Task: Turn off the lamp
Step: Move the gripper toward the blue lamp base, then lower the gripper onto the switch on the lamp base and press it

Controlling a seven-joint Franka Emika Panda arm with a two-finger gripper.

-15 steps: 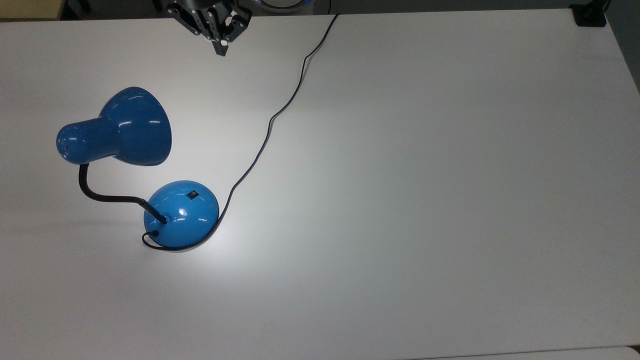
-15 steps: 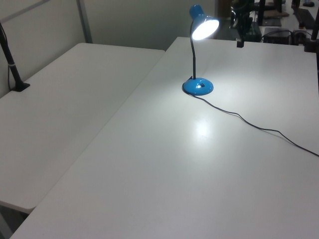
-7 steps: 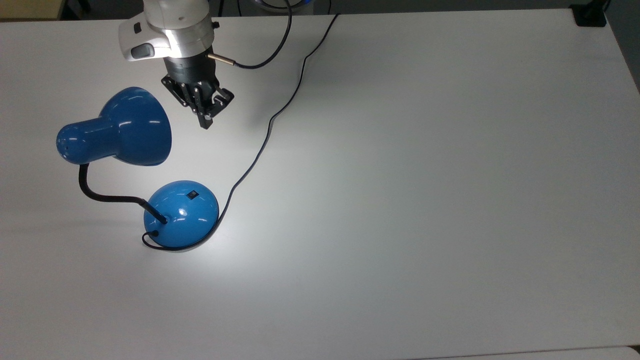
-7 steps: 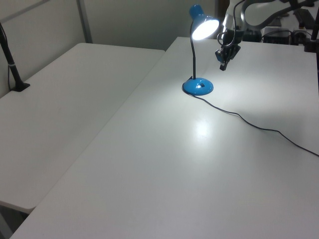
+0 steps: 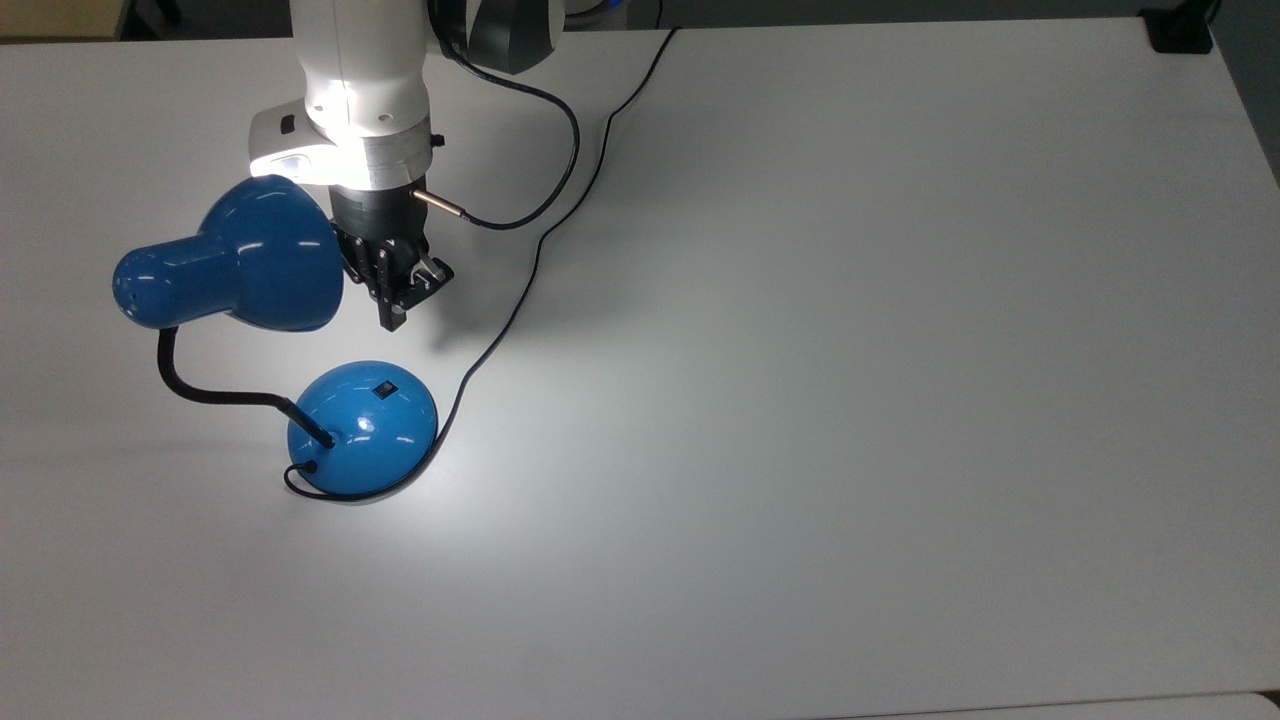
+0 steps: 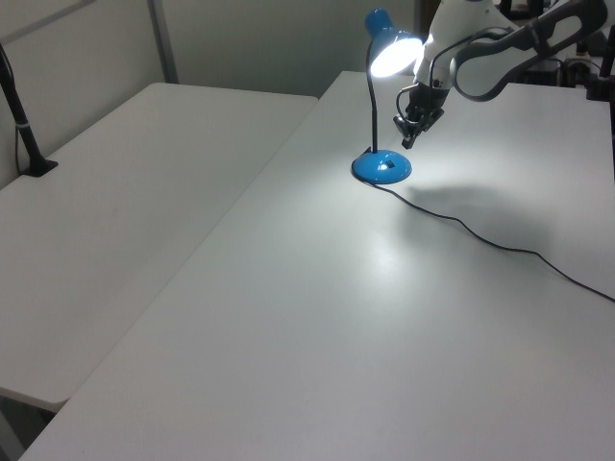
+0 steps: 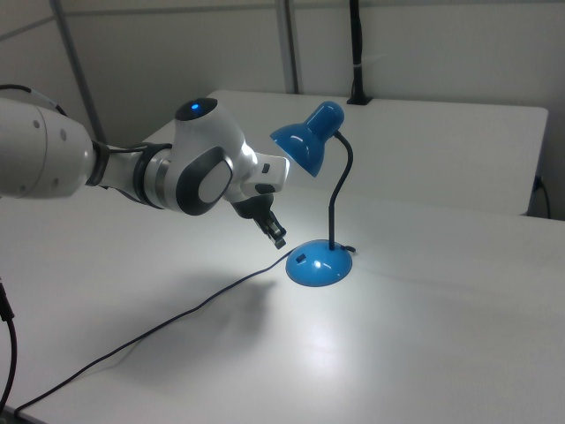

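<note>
Top view, left to right. The lamp stands toward the top view's left on the table: its shade leans out over the surface, the bendy neck curves down to the domed base, and the small black switch sits on the upper slope of that dome. The bulb is lit; a bright pool lies on the table around the base. My gripper hangs just beside the shade's rim and above the base, not touching either; its fingers appear drawn together into a single tip, pointing down toward the switch. The cord runs from the base past my gripper to the table's far edge.

Risks, as I judge them. The shade is very near my wrist, so a descent that drifts toward it could knock the lamp aside. The glossy dome offers poor purchase: a tip landing off the switch may skid down the curve, or push the light base across the table instead of tripping the rocker.

Surface and room. The table is matt white and smooth. In the left view a second white table adjoins it; in the right view pale wall panels stand behind.
</note>
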